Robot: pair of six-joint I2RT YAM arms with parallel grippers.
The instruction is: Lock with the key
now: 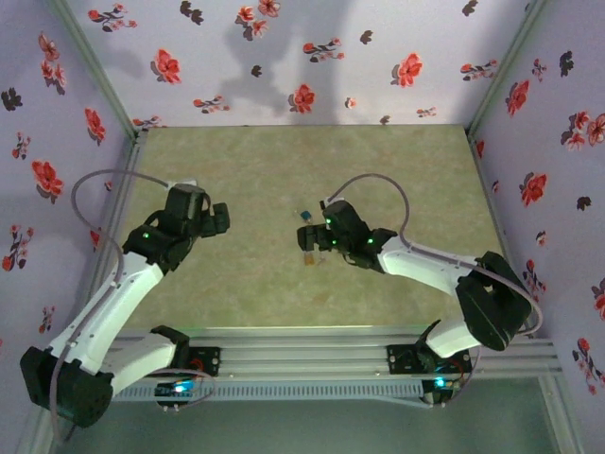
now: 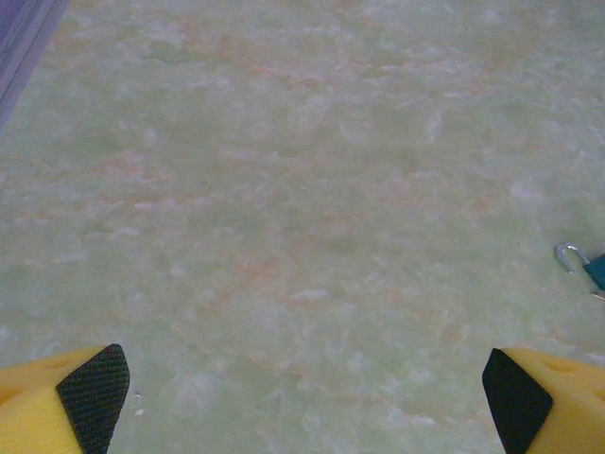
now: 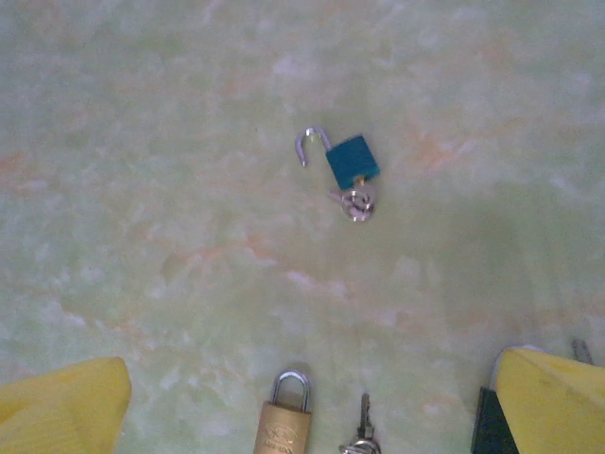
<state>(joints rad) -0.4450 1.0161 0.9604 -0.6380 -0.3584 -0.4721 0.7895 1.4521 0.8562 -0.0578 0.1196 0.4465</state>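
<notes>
1. Padlocks first, from the top camera: you have a small blue padlock point(image 1: 305, 217) and a brass padlock point(image 1: 309, 256) lying near the middle of the green marbled table point(image 1: 284, 170), the blue one farther from the arm bases. The right gripper point(image 1: 317, 235) hangs over the brass one, just beside the blue. The left gripper point(image 1: 219, 218) is well apart to the left. From up here you cannot tell the jaw spread.
2. Left wrist: your left gripper point(image 2: 304, 397) stands wide, its black pads point(image 2: 95, 392) on yellow fingers at the two lower corners, with bare table between them. The blue padlock point(image 2: 596, 270) pokes in at the right edge, its silver shackle hooked open.
3. Right wrist: your right gripper point(image 3: 302, 402) is spread wide too and holds nothing. The blue padlock point(image 3: 352, 163) lies flat at centre, shackle swung open with one leg free. A silver key point(image 3: 357, 201) touches its bottom end. The brass padlock point(image 3: 284, 426) lies at the bottom edge between the fingers, shackle closed, with a second key point(image 3: 362, 435) just beside it on the right, partly cut off.
</notes>
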